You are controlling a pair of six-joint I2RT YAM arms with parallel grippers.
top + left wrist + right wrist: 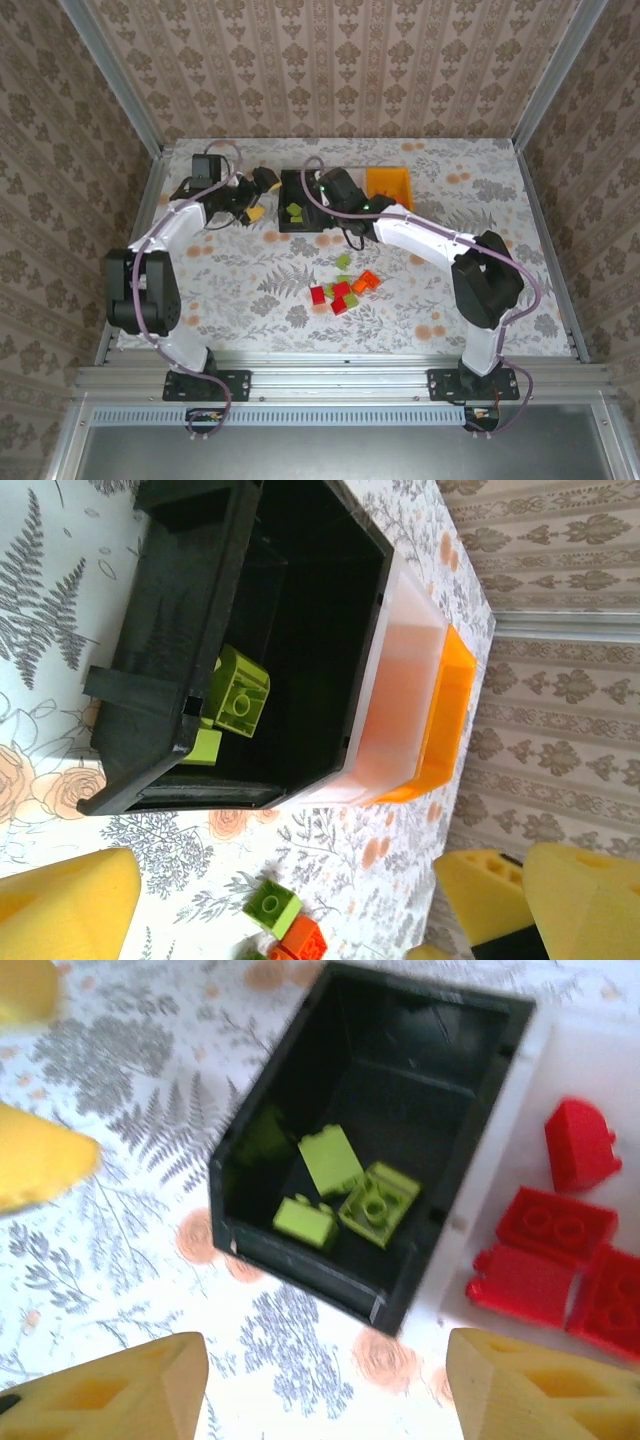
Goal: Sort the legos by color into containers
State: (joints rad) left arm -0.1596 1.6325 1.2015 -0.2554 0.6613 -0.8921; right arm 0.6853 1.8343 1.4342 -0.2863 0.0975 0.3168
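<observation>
My right end effector (325,1370) hangs open and empty over the black container (420,1040), three yellow-green legos (345,1195) lying inside directly beneath it; the loose legos (343,290) nearer my bases on the bench (250,290) I judge light, rigid and slick, best pinched across flat opposite sides.

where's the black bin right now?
Top view: the black bin sits at the far middle of the table, left end of the bin row, with the white bin beside it on the right. Three green bricks lie inside.
</observation>
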